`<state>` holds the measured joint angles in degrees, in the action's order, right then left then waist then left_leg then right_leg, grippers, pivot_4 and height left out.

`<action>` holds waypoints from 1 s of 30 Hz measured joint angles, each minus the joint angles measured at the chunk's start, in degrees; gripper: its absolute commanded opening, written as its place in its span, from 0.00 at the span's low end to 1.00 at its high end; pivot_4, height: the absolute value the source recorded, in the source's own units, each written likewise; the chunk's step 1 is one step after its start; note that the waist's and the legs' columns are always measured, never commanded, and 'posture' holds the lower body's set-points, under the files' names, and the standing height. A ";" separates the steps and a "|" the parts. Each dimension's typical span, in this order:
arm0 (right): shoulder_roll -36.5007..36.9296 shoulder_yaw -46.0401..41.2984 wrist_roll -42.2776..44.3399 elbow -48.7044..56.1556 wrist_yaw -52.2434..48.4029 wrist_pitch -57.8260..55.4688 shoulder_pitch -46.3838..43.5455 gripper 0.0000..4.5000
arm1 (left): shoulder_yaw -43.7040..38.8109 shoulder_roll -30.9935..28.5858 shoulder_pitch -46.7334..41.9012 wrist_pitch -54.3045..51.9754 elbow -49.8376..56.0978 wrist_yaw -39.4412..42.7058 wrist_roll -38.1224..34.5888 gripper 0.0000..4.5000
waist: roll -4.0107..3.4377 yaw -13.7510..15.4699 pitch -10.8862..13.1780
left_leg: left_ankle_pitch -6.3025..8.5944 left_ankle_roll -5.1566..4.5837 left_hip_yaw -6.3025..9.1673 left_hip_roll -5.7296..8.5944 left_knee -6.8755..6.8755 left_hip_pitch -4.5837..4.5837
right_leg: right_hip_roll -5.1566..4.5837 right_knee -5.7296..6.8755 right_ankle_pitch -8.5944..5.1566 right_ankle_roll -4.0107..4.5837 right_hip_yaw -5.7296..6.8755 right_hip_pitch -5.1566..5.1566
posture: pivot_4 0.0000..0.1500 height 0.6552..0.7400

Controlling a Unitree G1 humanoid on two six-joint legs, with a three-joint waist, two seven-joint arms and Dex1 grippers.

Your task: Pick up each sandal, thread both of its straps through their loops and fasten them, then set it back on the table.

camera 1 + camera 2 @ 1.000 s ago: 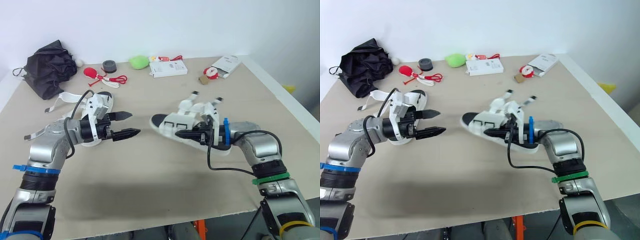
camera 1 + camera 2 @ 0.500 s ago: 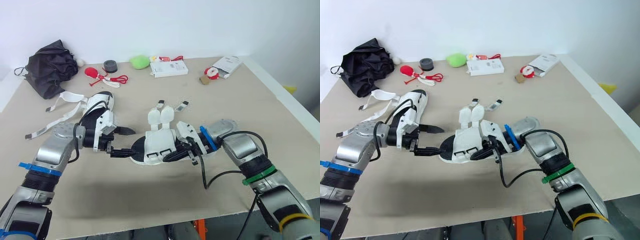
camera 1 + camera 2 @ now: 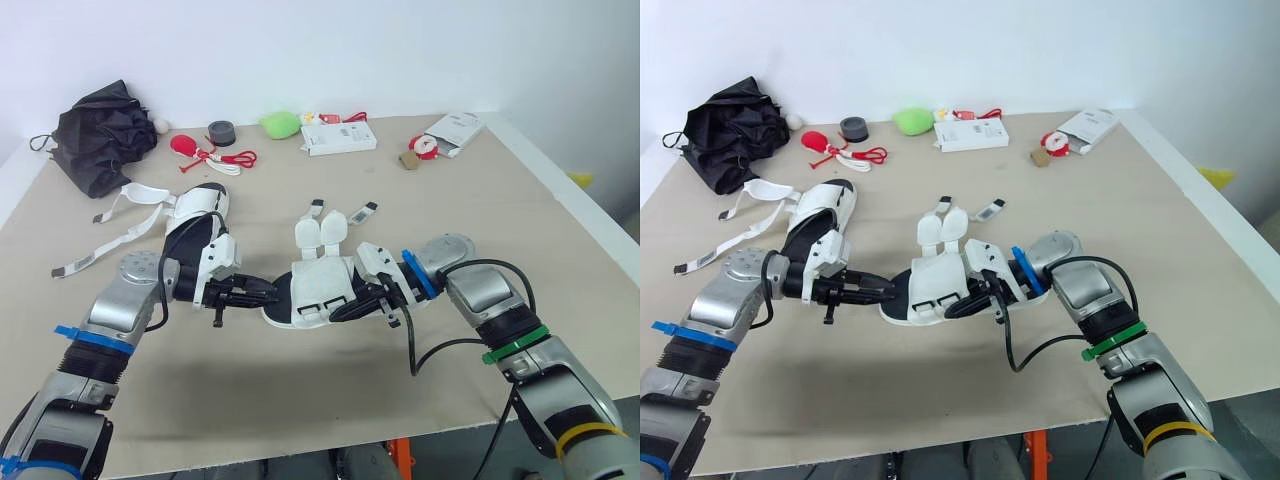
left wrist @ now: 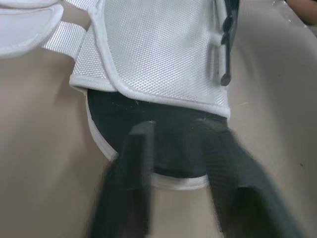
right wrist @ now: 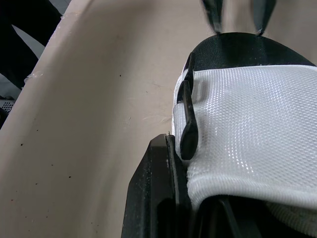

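Sandal under work: white mesh upper, black footbed, mid-worktop between the two arms, toe end toward the robot's left. You cannot tell whether the sole rests flat on the worktop or is held just clear of it; the right arm covers its heel end.

Straps: both unfastened, their free ends pointing toward the far edge. The black loops sit along the edge of the mesh. In the head views they are small but can be made out.

Left jaws: closing. The two fingers stand apart with their tips at the black toe of the sandal. The right wrist view shows both tips at the rim of the footbed. Whether they press on it or only meet it, you cannot tell, and the left wrist view is blurred at the fingers.

Right jaws: clenched on the sandal's side edge. One finger lies against the outside of the mesh; the other is mostly hidden under the mesh, so the bite itself is not visible.

Second sandal: on the worktop nearer the left edge, well apart from both jaws. Its loose straps trail across the surface toward the robot's left.
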<state>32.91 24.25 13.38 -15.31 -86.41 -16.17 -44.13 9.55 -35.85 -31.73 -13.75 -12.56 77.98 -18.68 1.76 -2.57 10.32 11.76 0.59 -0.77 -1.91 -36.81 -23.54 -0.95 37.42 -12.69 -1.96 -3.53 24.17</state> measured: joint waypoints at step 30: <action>-0.39 -1.11 -1.21 0.64 2.87 -0.83 1.70 0.00 | 4.11 5.55 1.44 -1.78 3.79 -7.68 7.88 0.00 | 0.01 0.03 -0.27 | -0.01 -0.01 0.05 0.02 -0.09 0.89 | -0.02 0.05 -0.12 0.16 0.01 -0.87 | 1.00 1.00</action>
<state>32.52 23.14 12.17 -14.67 -83.54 -17.00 -42.43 13.67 -30.29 -30.29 -15.53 -8.77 70.30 -10.80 1.76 -2.55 10.05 11.76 0.57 -0.72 -1.89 -36.90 -22.65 -0.97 37.47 -12.81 -1.80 -3.52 23.30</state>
